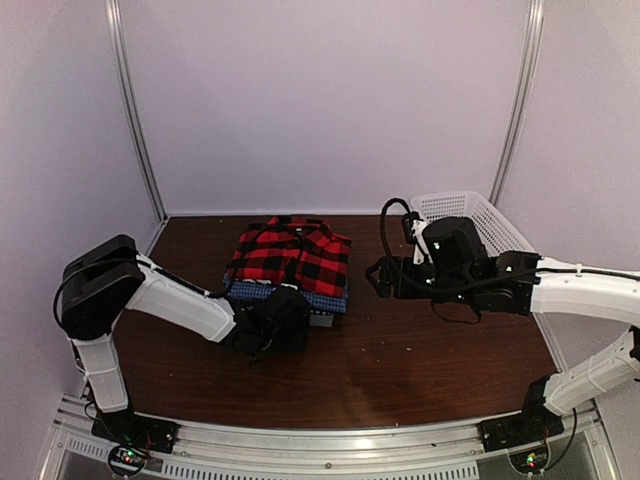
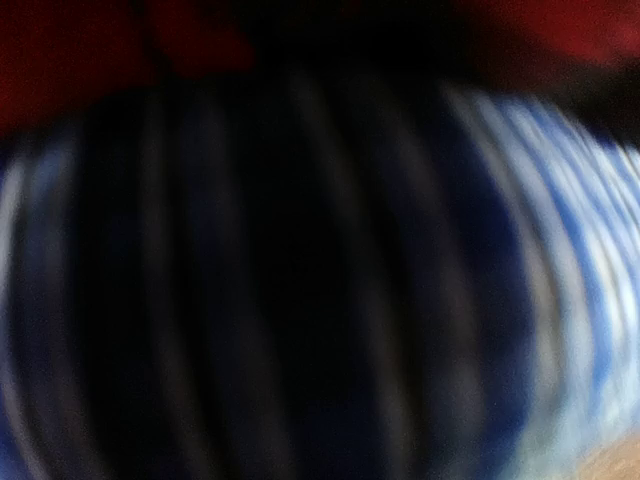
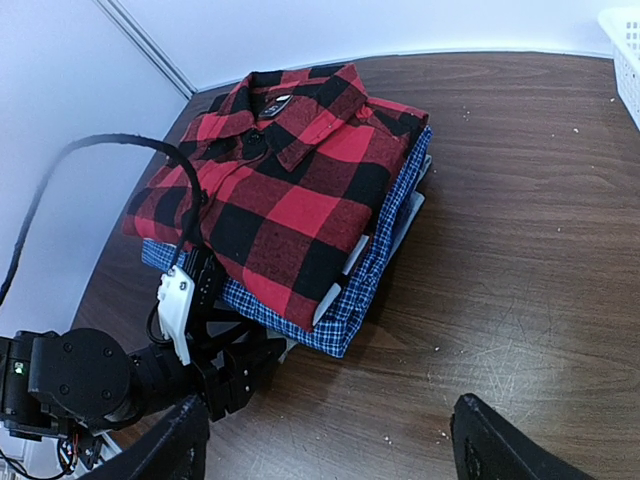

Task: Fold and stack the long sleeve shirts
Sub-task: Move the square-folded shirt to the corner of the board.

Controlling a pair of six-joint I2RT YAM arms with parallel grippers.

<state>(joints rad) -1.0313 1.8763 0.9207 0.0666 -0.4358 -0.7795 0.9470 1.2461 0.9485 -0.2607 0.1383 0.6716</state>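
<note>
— On your bench (image 1: pixel 430 350), what lies where?
— Stacked mid-bench: red plaid shirt (image 1: pixel 290 255) atop blue shirt (image 1: pixel 335 298). Left end effector (image 1: pixel 285 320) sits at their near edge, and I can't tell its grip. Right end effector (image 3: pixel 330 415) hangs open.

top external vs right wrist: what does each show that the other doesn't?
Only top external: the right arm itself and the whole white basket; the wrist view catches just a corner of it.
Only right wrist: a close view of the right gripper's fingers, wide apart with nothing between them, and of the collar of the red plaid shirt.
Both: the red plaid shirt folded on top of the blue checked shirt, with the left gripper at the stack's near edge.
</note>
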